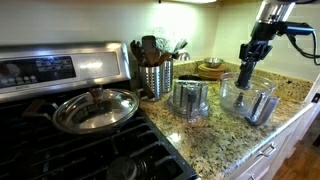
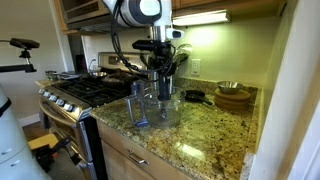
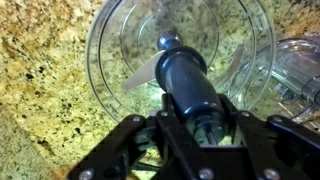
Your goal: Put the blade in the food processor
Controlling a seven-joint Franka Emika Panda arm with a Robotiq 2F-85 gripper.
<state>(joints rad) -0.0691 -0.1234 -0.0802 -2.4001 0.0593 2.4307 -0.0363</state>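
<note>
Your pincer [image 3: 197, 125] is partly closed on the upper shaft of the dark grey-black plastic spindle blade [image 3: 183, 72]. Gripping it that high leaves the short curved cutting wings free, jutting toward 8 and 2 o'clock in the wrist view. The blade hangs upright over the middle of the wide clear plastic food processor bowl [image 3: 108, 45], probably so that its flared base can drop straight onto the centre post. It has not seated yet. The bowl stands on the speckled granite counter [image 3: 40, 90]. In an exterior view your arm [image 2: 140, 15] comes down from 12 o'clock, wrist vertical over the bowl.
</note>
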